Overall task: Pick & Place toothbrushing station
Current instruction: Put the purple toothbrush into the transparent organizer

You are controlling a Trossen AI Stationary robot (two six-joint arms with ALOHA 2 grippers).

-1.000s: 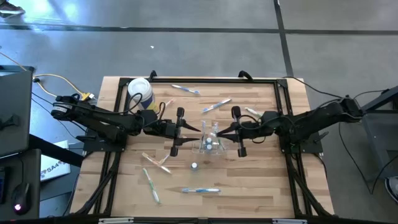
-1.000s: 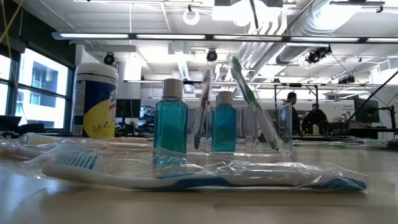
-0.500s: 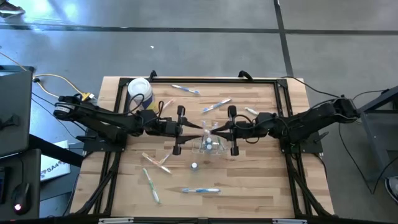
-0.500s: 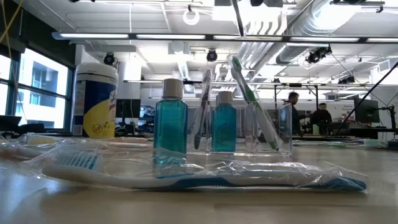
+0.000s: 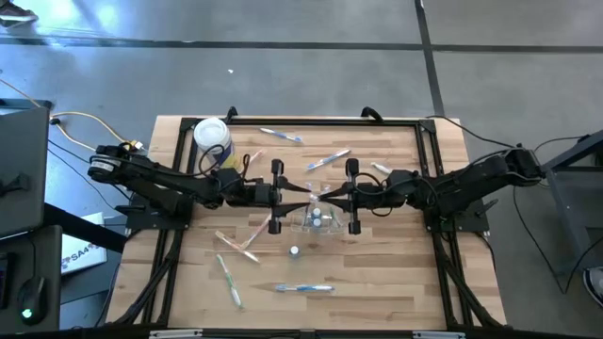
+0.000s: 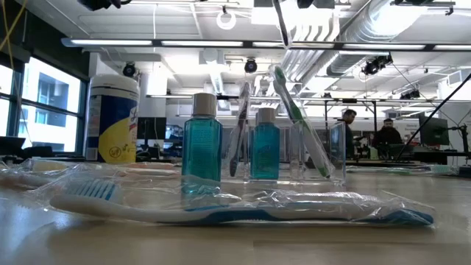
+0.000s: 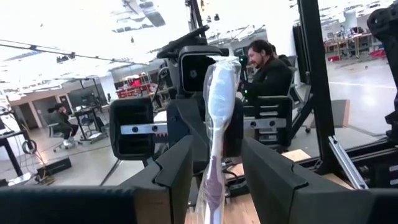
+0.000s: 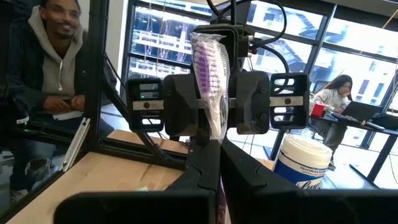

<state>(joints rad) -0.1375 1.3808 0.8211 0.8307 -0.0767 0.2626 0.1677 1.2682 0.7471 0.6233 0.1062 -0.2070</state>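
Observation:
A plastic-wrapped toothbrush [image 8: 208,59] with purple bristles stands upright, head up, between my two grippers, just beyond the far side of the clear cup [image 5: 316,217]. My right gripper [image 5: 328,196] is shut on it. My left gripper [image 5: 301,196] is open and faces the right one, with its fingers on either side of the brush [image 7: 219,93]. In the low view the cup [image 6: 294,151] holds two teal bottles and a green toothbrush. My right gripper pinches the wrapped toothbrush's handle [image 8: 219,177] between its two fingers. The fingers come level from the table's right and lie across the handle. The brush stands upright with its head above the fingers; its handle runs on down below the fingers.
A white-lidded canister [image 5: 211,136] stands at the far left. Wrapped toothbrushes lie about the table, at the far side [image 5: 281,136], the middle [image 5: 328,160], the near left [image 5: 230,281] and the near edge [image 5: 303,288]. A small bottle [image 5: 295,250] stands near the cup. People show beyond the table.
My right gripper has moved only a little toward the table's left, still beside my left gripper over the cup's far side. My left gripper has shifted a little toward the right. The things on the table have stayed still.

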